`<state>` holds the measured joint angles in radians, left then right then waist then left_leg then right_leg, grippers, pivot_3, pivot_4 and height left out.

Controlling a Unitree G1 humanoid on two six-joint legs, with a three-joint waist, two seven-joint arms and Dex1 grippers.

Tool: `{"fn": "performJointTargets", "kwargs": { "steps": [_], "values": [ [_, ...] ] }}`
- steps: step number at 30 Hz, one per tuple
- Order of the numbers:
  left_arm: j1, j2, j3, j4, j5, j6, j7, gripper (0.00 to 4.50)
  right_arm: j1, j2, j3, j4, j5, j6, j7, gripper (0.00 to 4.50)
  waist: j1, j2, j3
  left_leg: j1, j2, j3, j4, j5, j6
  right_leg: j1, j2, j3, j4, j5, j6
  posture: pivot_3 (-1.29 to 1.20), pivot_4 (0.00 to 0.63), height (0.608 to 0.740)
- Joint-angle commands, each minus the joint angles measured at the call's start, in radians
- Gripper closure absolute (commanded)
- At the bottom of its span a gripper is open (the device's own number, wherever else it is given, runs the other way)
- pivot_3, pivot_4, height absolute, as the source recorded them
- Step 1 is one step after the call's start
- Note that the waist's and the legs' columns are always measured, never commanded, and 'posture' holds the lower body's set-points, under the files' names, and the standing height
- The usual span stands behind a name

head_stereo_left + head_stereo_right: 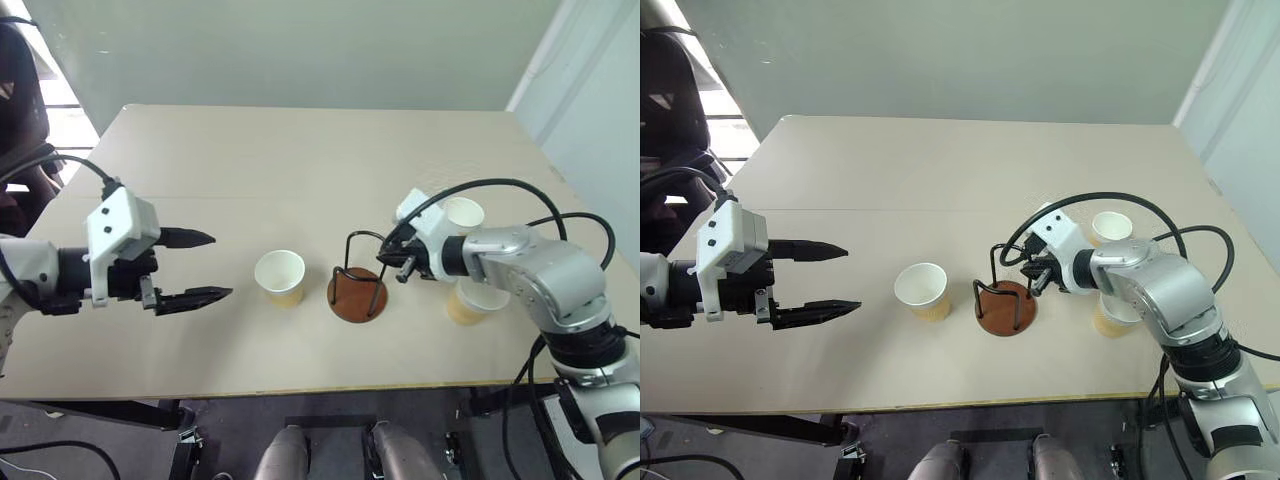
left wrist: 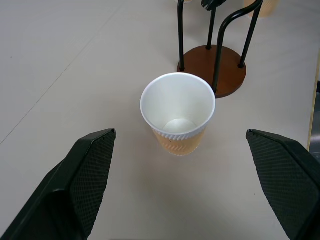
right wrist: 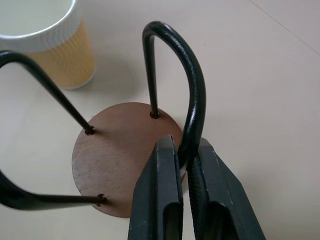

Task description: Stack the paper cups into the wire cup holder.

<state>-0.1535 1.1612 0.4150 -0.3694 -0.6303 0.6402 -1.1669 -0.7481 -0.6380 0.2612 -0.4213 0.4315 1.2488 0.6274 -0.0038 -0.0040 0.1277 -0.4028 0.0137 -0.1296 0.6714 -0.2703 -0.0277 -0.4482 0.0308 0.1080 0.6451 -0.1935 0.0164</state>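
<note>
One paper cup point(image 1: 280, 277) stands upright on the table, just left of the wire cup holder point(image 1: 358, 285) with its round brown base point(image 3: 125, 160). My left gripper point(image 1: 220, 266) hovers open to the left of that cup, its fingers point(image 2: 90, 170) spread wider than the cup point(image 2: 177, 112) and apart from it. My right gripper point(image 3: 182, 147) is shut on one black wire loop point(image 3: 192, 90) at the holder's right side. Two more paper cups stand at the right, one behind my right wrist point(image 1: 463, 213) and one partly hidden under that arm point(image 1: 470, 300).
The beige table point(image 1: 300, 160) runs far back, with its front edge close below the cups. Black cables point(image 1: 500, 185) arch over my right arm. A dark chair point(image 1: 20, 90) stands off the table's left corner.
</note>
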Motion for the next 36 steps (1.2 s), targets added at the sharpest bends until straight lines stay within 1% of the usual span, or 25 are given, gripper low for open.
{"fn": "performJointTargets", "kwargs": {
  "steps": [1, 7, 13, 16, 23, 25, 26, 28, 31, 34, 36],
  "values": [
    [-0.017, 0.011, 0.011, -0.008, -0.002, -0.011, 0.0, 0.0, 0.018, -0.003, 0.019, -0.066, 0.036, -0.008, 0.038, 4.45, 0.0, 0.0, 0.0, 0.0, 0.0, 0.0, 0.0, 0.0, 0.0, 0.0, 0.0, 0.0, 0.0, 0.0, 0.0, 0.0, 0.15, 0.74],
    [-0.021, 0.012, 0.007, -0.005, -0.001, -0.011, -0.002, 0.0, 0.042, -0.017, 0.05, -0.088, 0.038, -0.046, 0.068, 4.45, -0.001, 0.0, 0.0, 0.0, 0.0, 0.0, -0.001, 0.0, 0.0, 0.0, 0.001, 0.0, 0.0, 0.0, 0.0, 0.0, 0.15, 0.74],
    [-0.017, 0.013, 0.014, -0.009, -0.001, -0.007, -0.003, 0.0, 0.027, -0.039, 0.121, -0.042, -0.02, -0.146, 0.098, 4.45, -0.001, 0.0, 0.0, 0.001, 0.001, 0.0, -0.001, 0.0, 0.0, 0.0, 0.001, 0.0, 0.0, 0.0, 0.0, 0.0, 0.15, 0.74],
    [-0.013, 0.015, 0.019, -0.011, -0.001, -0.004, -0.003, 0.0, 0.018, -0.045, 0.147, -0.015, -0.044, -0.187, 0.117, 3.67, -0.001, 0.0, 0.0, 0.001, 0.001, 0.0, -0.001, 0.0, 0.0, 0.0, 0.001, 0.0, 0.0, 0.0, 0.0, 0.0, 0.15, 0.74],
    [-0.005, 0.017, 0.03, -0.017, -0.003, 0.003, 0.0, 0.0, -0.003, -0.049, 0.164, 0.03, -0.086, -0.244, 0.153, 1.18, -0.001, 0.0, 0.0, 0.0, 0.001, 0.0, -0.001, 0.0, 0.0, -0.001, 0.001, 0.0, 0.0, 0.0, 0.0, 0.0, 0.15, 0.74],
    [-0.005, 0.018, 0.031, -0.016, -0.003, 0.002, -0.001, 0.0, -0.021, -0.061, 0.147, 0.045, -0.094, -0.259, 0.172, 0.44, -0.001, 0.0, 0.0, 0.0, 0.001, 0.0, -0.001, 0.0, 0.0, -0.001, 0.001, 0.0, 0.0, 0.0, 0.0, 0.0, 0.15, 0.74],
    [-0.007, 0.018, 0.028, -0.013, -0.002, 0.0, -0.001, 0.0, -0.034, -0.086, 0.131, 0.049, -0.093, -0.283, 0.204, 0.12, -0.001, 0.0, 0.0, 0.0, 0.001, 0.0, -0.001, 0.0, 0.0, -0.001, 0.001, 0.0, 0.0, 0.0, 0.0, 0.0, 0.15, 0.74],
    [-0.016, 0.018, 0.018, -0.004, 0.001, -0.006, -0.003, 0.0, -0.054, -0.147, 0.102, 0.053, -0.091, -0.342, 0.28, 0.12, 0.002, 0.0, 0.0, -0.001, 0.001, 0.0, -0.001, 0.0, 0.0, -0.001, 0.0, 0.0, 0.0, 0.0, 0.0, 0.0, 0.15, 0.74],
    [-0.033, 0.018, -0.001, 0.009, 0.005, -0.016, -0.006, 0.0, -0.081, -0.204, 0.08, 0.077, -0.093, -0.402, 0.348, 0.12, 0.003, 0.0, 0.0, -0.002, 0.001, 0.0, -0.001, 0.0, 0.0, -0.001, 0.0, 0.0, -0.001, 0.0, -0.001, 0.0, 0.15, 0.74],
    [-0.062, 0.015, -0.029, 0.026, 0.008, -0.028, -0.014, 0.0, -0.123, -0.274, 0.034, 0.107, -0.087, -0.488, 0.452, 0.12, 0.003, 0.0, 0.0, -0.002, 0.001, 0.0, -0.001, 0.0, 0.0, -0.002, 0.0, 0.0, 0.0, 0.0, -0.001, 0.0, 0.15, 0.74],
    [-0.076, 0.015, -0.042, 0.039, 0.013, -0.036, -0.019, 0.0, -0.139, -0.301, 0.012, 0.117, -0.079, -0.52, 0.498, 0.12, 0.003, 0.0, 0.0, -0.002, 0.001, 0.0, -0.002, 0.0, 0.0, -0.002, 0.0, 0.0, 0.0, 0.0, -0.001, 0.0, 0.15, 0.74]
  ]
}}
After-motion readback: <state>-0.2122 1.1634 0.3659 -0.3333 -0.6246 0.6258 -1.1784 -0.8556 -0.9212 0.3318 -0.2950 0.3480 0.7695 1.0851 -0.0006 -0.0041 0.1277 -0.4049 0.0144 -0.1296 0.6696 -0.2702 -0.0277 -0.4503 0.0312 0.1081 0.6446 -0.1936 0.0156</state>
